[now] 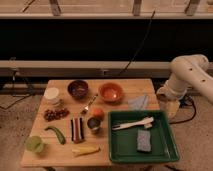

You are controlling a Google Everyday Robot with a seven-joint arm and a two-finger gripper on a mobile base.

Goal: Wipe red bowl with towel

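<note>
The red bowl (110, 92) stands upright at the back middle of the wooden table (127, 86), its glossy orange inside facing up. To its right, near the table's right edge, the pale blue-grey towel (138, 102) lies flat on the wood. My white arm (186, 74) comes in from the right and bends down beside the table's right edge. The gripper (168, 106) hangs there, to the right of the towel and apart from it. It looks open and holds nothing.
A dark maroon bowl (78, 89) sits left of the red bowl. The green tray (116, 150) at front right holds a grey-blue sponge (144, 141) and a white brush (132, 124). A spoon (89, 104), an orange (97, 113), a can (93, 123) and other food items fill the left half.
</note>
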